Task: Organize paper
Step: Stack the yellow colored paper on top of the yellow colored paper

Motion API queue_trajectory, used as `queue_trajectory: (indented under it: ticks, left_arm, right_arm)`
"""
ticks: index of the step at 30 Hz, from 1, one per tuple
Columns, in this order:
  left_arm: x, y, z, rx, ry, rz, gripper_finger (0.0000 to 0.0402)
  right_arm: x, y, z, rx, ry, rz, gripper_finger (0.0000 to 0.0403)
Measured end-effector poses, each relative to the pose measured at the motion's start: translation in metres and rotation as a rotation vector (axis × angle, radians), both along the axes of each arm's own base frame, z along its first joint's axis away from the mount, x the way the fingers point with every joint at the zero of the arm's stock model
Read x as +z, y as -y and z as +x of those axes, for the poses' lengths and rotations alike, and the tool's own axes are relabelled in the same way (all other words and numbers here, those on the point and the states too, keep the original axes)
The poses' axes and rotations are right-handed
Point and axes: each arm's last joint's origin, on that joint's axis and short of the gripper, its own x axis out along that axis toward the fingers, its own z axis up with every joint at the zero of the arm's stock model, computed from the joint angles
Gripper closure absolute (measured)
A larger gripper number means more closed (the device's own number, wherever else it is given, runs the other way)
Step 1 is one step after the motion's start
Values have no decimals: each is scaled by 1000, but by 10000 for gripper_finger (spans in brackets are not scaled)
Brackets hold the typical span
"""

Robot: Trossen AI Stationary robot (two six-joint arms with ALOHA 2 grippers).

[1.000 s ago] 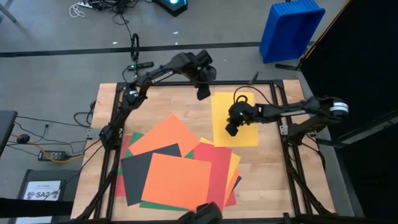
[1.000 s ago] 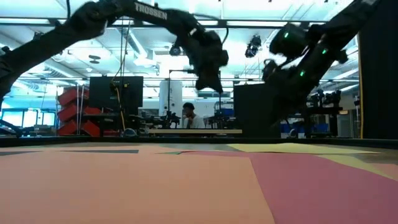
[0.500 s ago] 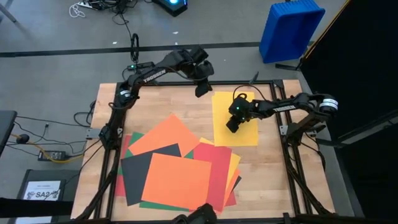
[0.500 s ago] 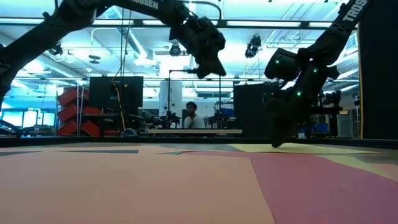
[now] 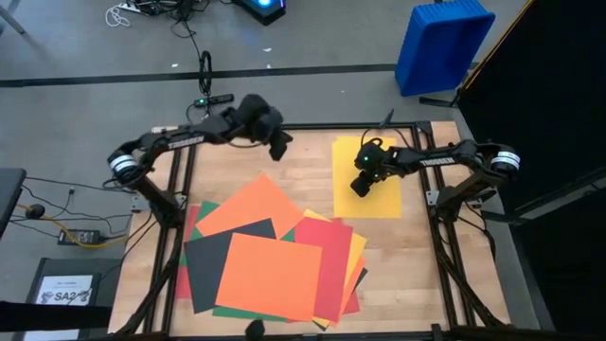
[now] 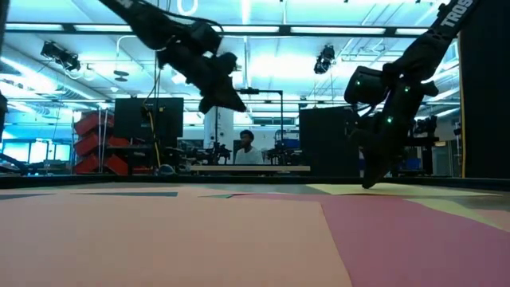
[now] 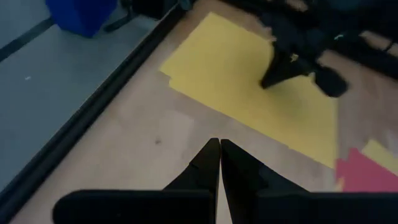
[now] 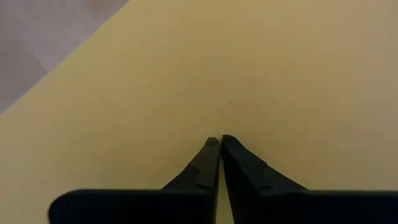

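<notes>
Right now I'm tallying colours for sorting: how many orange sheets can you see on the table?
3. One orange sheet lies toward the pile's far-left side; another orange sheet tops the pile's near side; a third peeks out at its right edge. More could be hidden underneath.

Left arm: reaches from the table's left edge toward its far middle, wrist raised well above the surface; left gripper (image 5: 280, 149) angled downward, fingers (image 7: 208, 163) pressed together, holding nothing. Right arm: extends from the right side across the far right of the table, forearm roughly level, wrist bent steeply down; right gripper (image 5: 359, 188) with fingers (image 8: 210, 160) closed tip to tip, tips at or just above the surface.
</notes>
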Motion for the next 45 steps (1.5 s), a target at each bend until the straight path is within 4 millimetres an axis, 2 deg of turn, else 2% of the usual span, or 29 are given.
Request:
queue_trajectory:
  ticks: [6, 11, 21, 32, 40, 45]
  left_arm:
    - [-21, 13, -1, -14, -40, -52, 402]
    - [-26, 17, 0, -25, -46, -49, 402]
    - [-28, 18, 0, -34, -47, -52, 402]
    - [-27, 18, 2, -36, -31, -41, 402]
    - [-27, 19, 3, -43, -32, -41, 402]
    - [-27, 19, 3, -42, -34, -42, 402]
  right_arm:
    - [0, 5, -6, 18, -30, -4, 403]
    - [0, 9, -13, 12, -65, 7, 403]
    - [4, 11, -24, -26, -108, 17, 403]
    - [23, 9, -33, -69, -97, -81, 403]
    - [39, -4, -30, -1, 29, -25, 403]
    - [45, -33, -27, 219, 42, 80, 403]
